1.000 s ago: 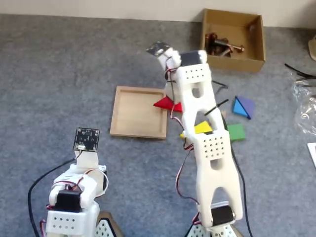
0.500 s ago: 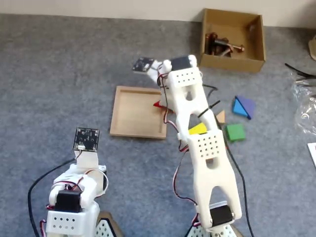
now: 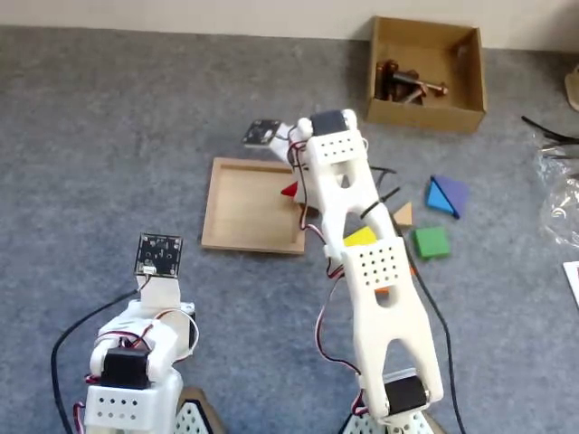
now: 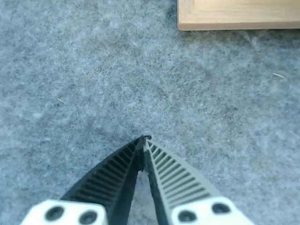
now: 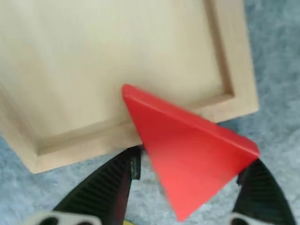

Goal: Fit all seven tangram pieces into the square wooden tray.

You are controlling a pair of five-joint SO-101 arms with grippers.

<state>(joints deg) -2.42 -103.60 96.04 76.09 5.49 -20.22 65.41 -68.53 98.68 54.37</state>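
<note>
My right gripper is closing around a red triangle, lying on the right rim of the square wooden tray. One corner of the triangle reaches over the tray's floor. From above, the red triangle peeks out beside the right arm at the tray edge. Yellow, green, tan, blue and purple pieces lie on the carpet to the tray's right. My left gripper is shut with nothing in it, low over the carpet short of the tray's near corner.
A cardboard box with small parts stands at the back right. Black cables and a plastic bag lie at the right edge. The left arm rests at the front left, and grey carpet covers the table.
The right arm has swung left to the red triangle, from just right of the tray to over its right rim. The left arm has not moved.
</note>
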